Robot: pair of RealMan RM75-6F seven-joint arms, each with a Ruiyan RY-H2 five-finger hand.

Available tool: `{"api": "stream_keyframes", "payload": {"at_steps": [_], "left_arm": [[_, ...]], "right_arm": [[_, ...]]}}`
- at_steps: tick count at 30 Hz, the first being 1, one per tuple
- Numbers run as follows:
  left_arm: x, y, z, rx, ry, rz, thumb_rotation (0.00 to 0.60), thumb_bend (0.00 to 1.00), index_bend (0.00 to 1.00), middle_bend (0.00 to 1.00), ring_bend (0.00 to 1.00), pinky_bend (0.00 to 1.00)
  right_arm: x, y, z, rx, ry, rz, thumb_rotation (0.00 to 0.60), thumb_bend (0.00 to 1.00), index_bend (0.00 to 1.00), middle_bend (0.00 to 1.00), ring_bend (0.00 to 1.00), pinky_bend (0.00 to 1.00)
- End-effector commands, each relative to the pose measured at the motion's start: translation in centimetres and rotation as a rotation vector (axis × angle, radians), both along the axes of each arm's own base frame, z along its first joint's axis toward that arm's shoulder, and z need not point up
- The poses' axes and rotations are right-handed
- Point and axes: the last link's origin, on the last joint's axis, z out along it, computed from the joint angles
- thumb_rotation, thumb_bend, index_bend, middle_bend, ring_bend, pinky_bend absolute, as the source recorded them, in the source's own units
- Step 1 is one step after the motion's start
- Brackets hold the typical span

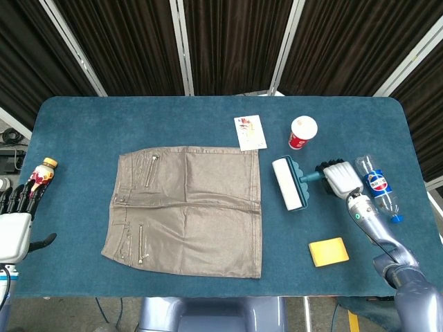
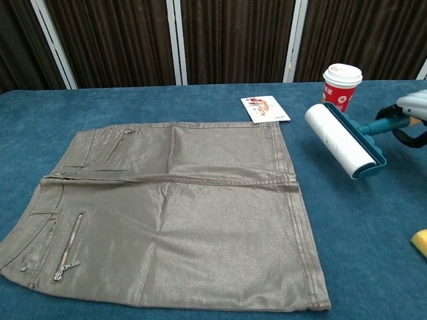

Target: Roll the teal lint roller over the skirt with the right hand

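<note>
The counter (image 1: 208,117), covered in blue cloth, carries a taupe skirt (image 1: 187,209) laid flat, well to the left of the right hand (image 1: 337,178). Beyond that hand stands a red paper cup (image 1: 302,133), with a printed card (image 1: 250,132) further left. A clear plastic bottle (image 1: 376,185) lies just to its right, and a yellow sponge (image 1: 328,252) sits nearer than it. A small drink bottle (image 1: 43,172) lies by the left hand (image 1: 15,225).
</note>
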Motion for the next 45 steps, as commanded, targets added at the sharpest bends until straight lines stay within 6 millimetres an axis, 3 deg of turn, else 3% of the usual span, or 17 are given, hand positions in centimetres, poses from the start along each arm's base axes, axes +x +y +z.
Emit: {"api": "stream_keyframes", "payload": {"at_steps": [1,5,10,16,18,21,25,30,36,45], "left_arm": [[0.1,-0.1,0.0,-0.003,-0.006,-0.005,0.600,0.00,0.00,0.00,0.00,0.00],[0.4,-0.2,0.1,-0.010,-0.018,-0.017,0.600,0.00,0.00,0.00,0.00,0.00],[0.5,-0.2,0.0,-0.024,-0.024,-0.022,0.600,0.00,0.00,0.00,0.00,0.00],[0.1,0.0,0.1,-0.031,-0.028,-0.007,0.600,0.00,0.00,0.00,0.00,0.00],[0.0,0.1,0.2,-0.029,-0.028,-0.003,0.600,0.00,0.00,0.00,0.00,0.00],[-0.4,0.2,0.5,-0.022,-0.033,0.013,0.600,0.00,0.00,0.00,0.00,0.00],[-0.6,0.1,0.7,-0.017,-0.034,0.018,0.600,0.00,0.00,0.00,0.00,0.00],[-0.8,0.0,1.0,-0.011,-0.036,0.024,0.600,0.00,0.00,0.00,0.00,0.00],[-0.8,0.0,1.0,-0.013,-0.037,0.022,0.600,0.00,0.00,0.00,0.00,0.00],[-0.7,0.1,0.8,-0.022,-0.039,0.019,0.600,0.00,0.00,0.00,0.00,0.00]], "right_arm": [[1.3,0.3,0.9,-0.005,-0.003,0.086,0.600,0.85,0.47,0.42,0.32,0.34],[4.9,0.9,1.1,0.008,0.000,0.224,0.600,0.85,0.47,0.42,0.32,0.34],[10.3,1.8,-0.3,0.049,0.043,0.352,0.600,0.87,0.47,0.42,0.32,0.34],[16.9,3.9,-4.0,0.131,0.166,0.438,0.600,0.89,0.47,0.42,0.32,0.35],[18.0,4.4,-4.9,0.145,0.186,0.461,0.600,0.89,0.47,0.42,0.32,0.35],[20.8,6.0,-7.6,0.191,0.212,0.522,0.600,0.90,0.47,0.42,0.32,0.35],[22.8,7.2,-9.7,0.221,0.211,0.552,0.600,0.92,0.47,0.42,0.32,0.35],[24.1,8.2,-11.8,0.233,0.225,0.568,0.600,0.95,0.47,0.42,0.32,0.35],[23.5,8.4,-13.1,0.207,0.285,0.564,0.600,0.96,0.47,0.42,0.32,0.35],[19.9,5.9,-11.5,0.059,0.448,0.553,0.600,0.97,0.47,0.43,0.33,0.36]]}}
